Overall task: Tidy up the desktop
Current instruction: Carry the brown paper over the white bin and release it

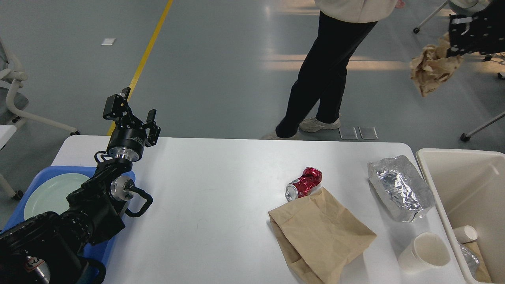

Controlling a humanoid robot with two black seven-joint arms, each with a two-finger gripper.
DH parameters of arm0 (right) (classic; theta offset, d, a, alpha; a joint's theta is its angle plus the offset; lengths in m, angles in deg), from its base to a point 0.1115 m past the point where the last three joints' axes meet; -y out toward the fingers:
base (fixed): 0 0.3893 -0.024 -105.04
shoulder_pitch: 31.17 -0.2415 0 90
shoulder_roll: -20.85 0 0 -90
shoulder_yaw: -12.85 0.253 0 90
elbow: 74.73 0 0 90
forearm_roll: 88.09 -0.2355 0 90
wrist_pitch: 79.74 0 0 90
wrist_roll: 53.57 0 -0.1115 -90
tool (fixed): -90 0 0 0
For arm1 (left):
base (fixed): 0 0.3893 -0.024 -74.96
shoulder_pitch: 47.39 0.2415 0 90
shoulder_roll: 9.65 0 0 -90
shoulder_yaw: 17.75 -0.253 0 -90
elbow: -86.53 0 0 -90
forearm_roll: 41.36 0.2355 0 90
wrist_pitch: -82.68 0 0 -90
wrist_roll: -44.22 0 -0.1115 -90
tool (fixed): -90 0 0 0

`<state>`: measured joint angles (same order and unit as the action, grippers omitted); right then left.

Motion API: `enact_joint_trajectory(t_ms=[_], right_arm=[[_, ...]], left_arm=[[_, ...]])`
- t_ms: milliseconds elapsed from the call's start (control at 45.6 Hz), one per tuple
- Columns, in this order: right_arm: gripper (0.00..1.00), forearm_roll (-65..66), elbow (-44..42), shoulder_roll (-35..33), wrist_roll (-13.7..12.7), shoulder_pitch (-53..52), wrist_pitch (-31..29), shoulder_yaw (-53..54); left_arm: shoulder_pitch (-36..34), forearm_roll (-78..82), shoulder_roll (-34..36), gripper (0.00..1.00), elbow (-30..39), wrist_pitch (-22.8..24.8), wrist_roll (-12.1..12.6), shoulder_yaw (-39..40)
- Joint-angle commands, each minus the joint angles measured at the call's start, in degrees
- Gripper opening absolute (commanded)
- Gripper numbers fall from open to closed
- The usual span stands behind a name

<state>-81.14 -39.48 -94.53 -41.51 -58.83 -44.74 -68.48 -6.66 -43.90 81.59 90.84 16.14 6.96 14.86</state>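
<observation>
The white desktop [213, 189] carries a crushed red can [303, 183], a flat brown paper bag [320, 233], a crumpled foil wrap [400, 187] and a white paper cup [425, 251]. My right gripper [454, 33] is high at the top right, shut on a crumpled brown paper ball [432, 69] that hangs below it, well above the desk. My left gripper [132, 107] points level over the desk's far left corner, open and empty.
A cream bin [465, 185] at the right edge holds a cup and scraps. A blue tray [43, 177] with a pale green plate [51, 193] sits at the left. A person [327, 67] stands behind the desk's far edge.
</observation>
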Motion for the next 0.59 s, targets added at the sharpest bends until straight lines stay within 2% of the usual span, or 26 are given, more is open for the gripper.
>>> enact_joint_trajectory(t_ms=[0, 197, 350, 570], right_arm=[[0.00, 1.75, -0.71, -4.06, -0.28, -0.21, 0.00, -2.69], [0.00, 2.19, -1.94, -14.16, -0.28, 4.35, 0.00, -2.17], [0.00, 1.58, -2.12, -21.28, -0.28, 10.33, 7.79, -1.11], [0.00, 1.49, -2.21, -25.59, -0.28, 20.87, 18.07, 3.54]], left_arm=[[-0.04, -0.01, 0.00, 0.97, 0.00, 0.01, 0.00, 0.00], [-0.04, -0.01, 0.00, 0.97, 0.00, 0.01, 0.00, 0.00], [-0.04, -0.01, 0.00, 0.97, 0.00, 0.01, 0.00, 0.00], [0.05, -0.01, 0.00, 0.97, 0.00, 0.01, 0.00, 0.00]])
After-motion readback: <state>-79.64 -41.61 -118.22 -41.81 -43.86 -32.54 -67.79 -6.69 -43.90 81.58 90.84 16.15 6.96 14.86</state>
